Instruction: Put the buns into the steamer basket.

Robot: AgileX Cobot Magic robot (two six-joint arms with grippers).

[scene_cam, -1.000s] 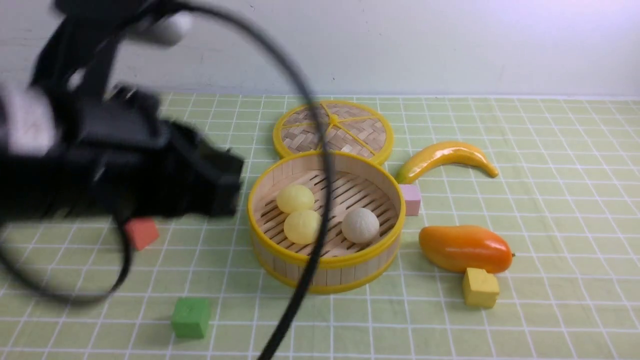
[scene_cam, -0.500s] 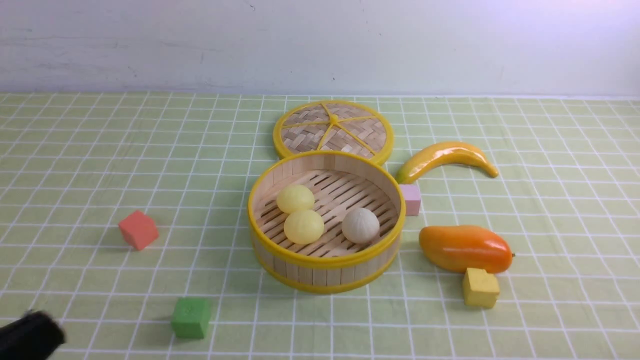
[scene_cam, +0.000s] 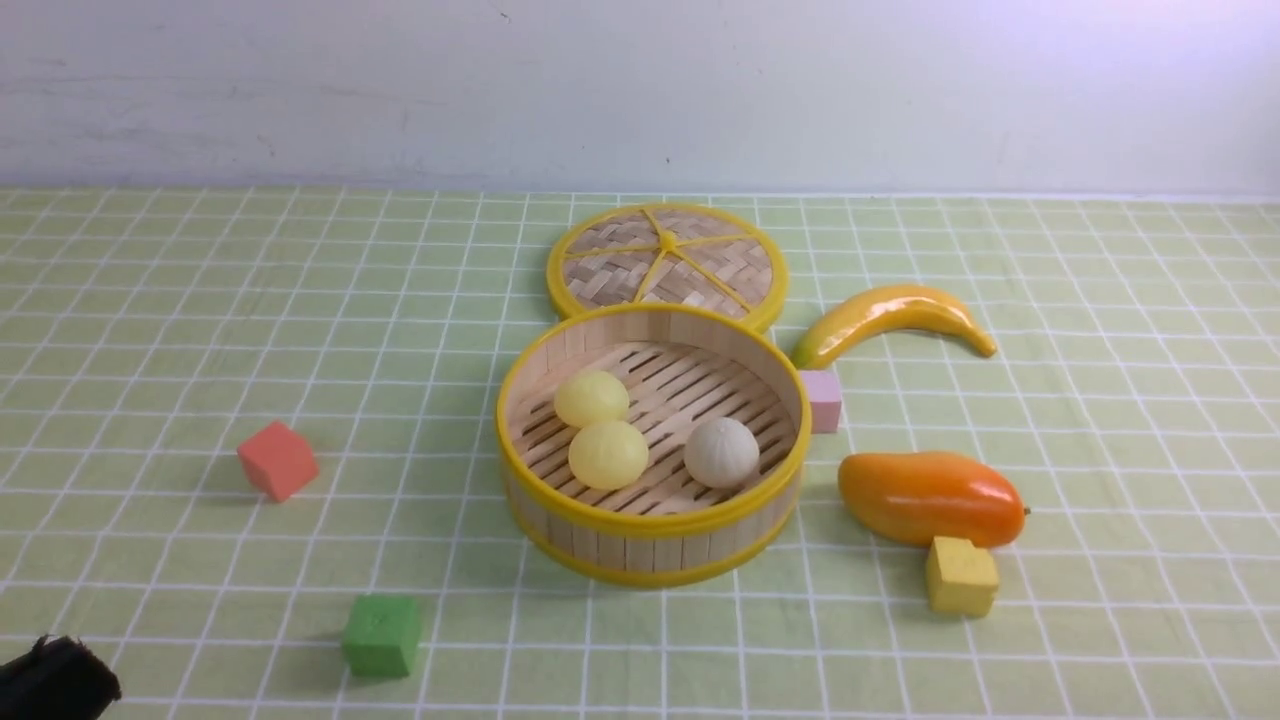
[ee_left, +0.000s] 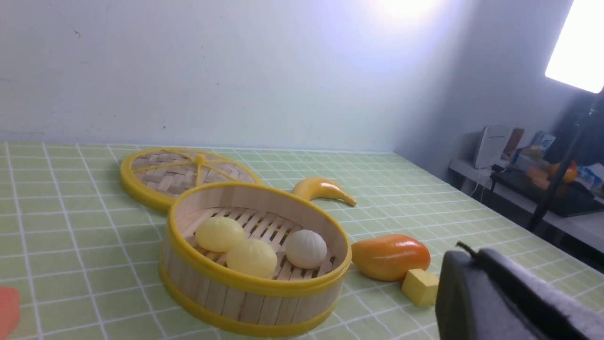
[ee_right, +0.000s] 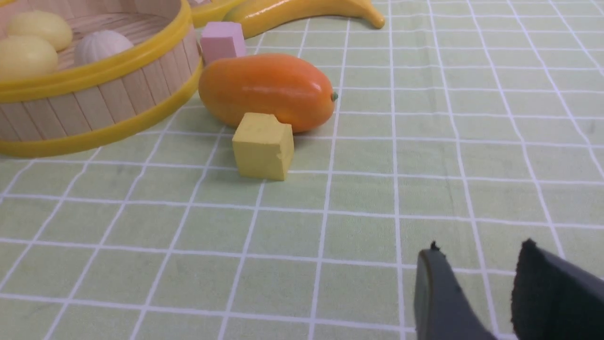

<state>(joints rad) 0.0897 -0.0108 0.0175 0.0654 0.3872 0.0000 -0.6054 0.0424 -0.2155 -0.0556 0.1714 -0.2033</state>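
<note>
The round bamboo steamer basket with yellow rims (scene_cam: 652, 445) sits mid-table, holding all three small round buns (scene_cam: 608, 453). Only the right wrist view shows the right gripper (ee_right: 472, 278), jaws narrowly apart, empty. The left gripper (ee_left: 476, 278) is closed, empty.

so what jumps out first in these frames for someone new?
The steamer basket at the middle of the green checked cloth, with all three buns inside: two pale yellow ones touching on the left, an off-white one apart on the right. Its woven lid lies flat just behind it. To the right sit a glossy orange mango and a banana.
</note>
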